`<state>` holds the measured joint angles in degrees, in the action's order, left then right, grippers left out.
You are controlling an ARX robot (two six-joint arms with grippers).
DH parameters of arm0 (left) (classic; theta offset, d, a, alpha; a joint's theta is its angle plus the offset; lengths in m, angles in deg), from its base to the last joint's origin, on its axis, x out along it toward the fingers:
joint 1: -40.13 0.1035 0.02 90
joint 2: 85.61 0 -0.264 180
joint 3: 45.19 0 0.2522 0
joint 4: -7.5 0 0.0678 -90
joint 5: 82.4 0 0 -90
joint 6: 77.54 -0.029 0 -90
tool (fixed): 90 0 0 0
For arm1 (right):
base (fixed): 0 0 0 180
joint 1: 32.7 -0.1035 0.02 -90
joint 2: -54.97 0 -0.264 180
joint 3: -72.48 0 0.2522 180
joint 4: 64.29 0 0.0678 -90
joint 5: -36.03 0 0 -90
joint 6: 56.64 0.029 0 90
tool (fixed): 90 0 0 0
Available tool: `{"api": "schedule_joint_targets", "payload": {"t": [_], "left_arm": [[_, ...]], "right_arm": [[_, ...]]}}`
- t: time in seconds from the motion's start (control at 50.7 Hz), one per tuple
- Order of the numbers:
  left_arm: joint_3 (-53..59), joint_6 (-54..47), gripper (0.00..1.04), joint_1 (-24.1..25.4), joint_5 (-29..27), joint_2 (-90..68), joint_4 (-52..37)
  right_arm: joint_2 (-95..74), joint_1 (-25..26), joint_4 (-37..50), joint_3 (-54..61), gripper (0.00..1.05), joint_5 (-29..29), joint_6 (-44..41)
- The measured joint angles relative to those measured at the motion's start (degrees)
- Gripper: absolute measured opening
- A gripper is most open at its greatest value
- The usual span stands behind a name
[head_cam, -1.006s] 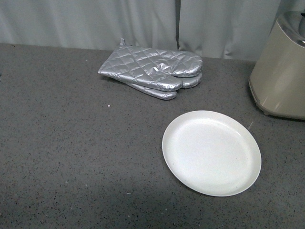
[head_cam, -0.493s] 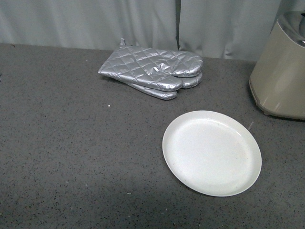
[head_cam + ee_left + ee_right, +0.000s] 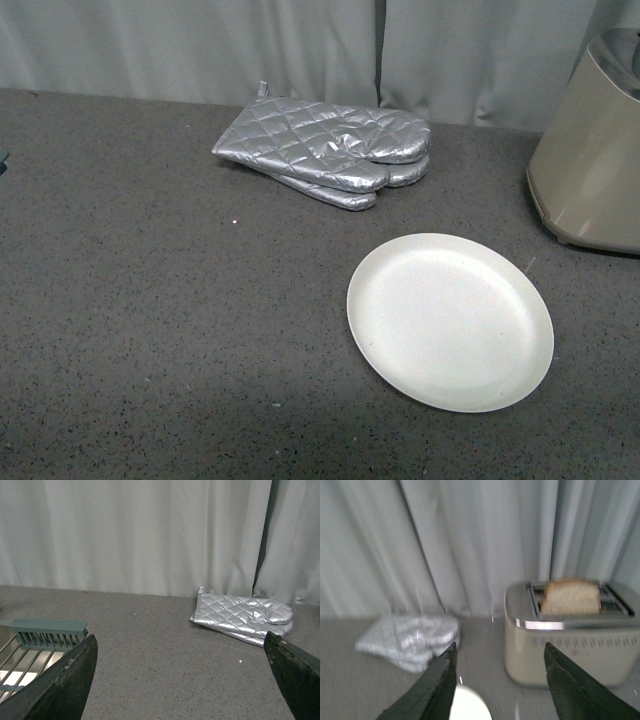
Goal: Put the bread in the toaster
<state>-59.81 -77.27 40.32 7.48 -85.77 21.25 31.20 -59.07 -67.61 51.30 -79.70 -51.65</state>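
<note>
The beige toaster [image 3: 592, 150] stands at the far right of the dark counter, cut off by the frame edge. In the right wrist view the toaster [image 3: 570, 647] shows whole, with a slice of tan bread [image 3: 570, 597] standing upright in its slot, its top above the silver rim. My right gripper [image 3: 500, 680] is open and empty, back from the toaster with the counter between its fingers. My left gripper [image 3: 180, 680] is open and empty above bare counter. Neither gripper shows in the front view.
A white plate [image 3: 450, 320] lies empty at the right front. Quilted silver oven mitts [image 3: 325, 150] lie stacked at the back, also in the left wrist view [image 3: 242, 616] and the right wrist view [image 3: 410, 637]. A grey rack [image 3: 40, 642] is at the left. Grey curtains hang behind.
The front view has shifted slightly: mitts, plate and toaster all sit a few pixels further right. Nothing on the counter has itself moved.
</note>
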Motion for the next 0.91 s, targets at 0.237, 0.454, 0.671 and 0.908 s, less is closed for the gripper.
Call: {"api": "schedule_joint_targets", "payload": {"t": [0.237,0.454,0.671,0.908], "left_arm": [[-0.02,-0.04,0.98,0.00,0.31,0.04,0.00],[-0.02,-0.02,0.98,0.00,0.07,0.07,0.02],[0.00,-0.04,0.98,0.00,0.24,0.07,0.00],[-0.02,-0.04,0.98,0.00,0.15,0.09,0.02]], "right_arm": [[23.23,20.37,-10.27,7.10,0.00,22.27,-4.31],[23.54,26.10,-10.45,7.13,0.01,25.86,-4.74],[23.54,26.18,-10.45,7.13,0.22,25.64,-4.81],[23.54,26.23,-10.45,7.13,0.66,25.64,-4.81]]}}
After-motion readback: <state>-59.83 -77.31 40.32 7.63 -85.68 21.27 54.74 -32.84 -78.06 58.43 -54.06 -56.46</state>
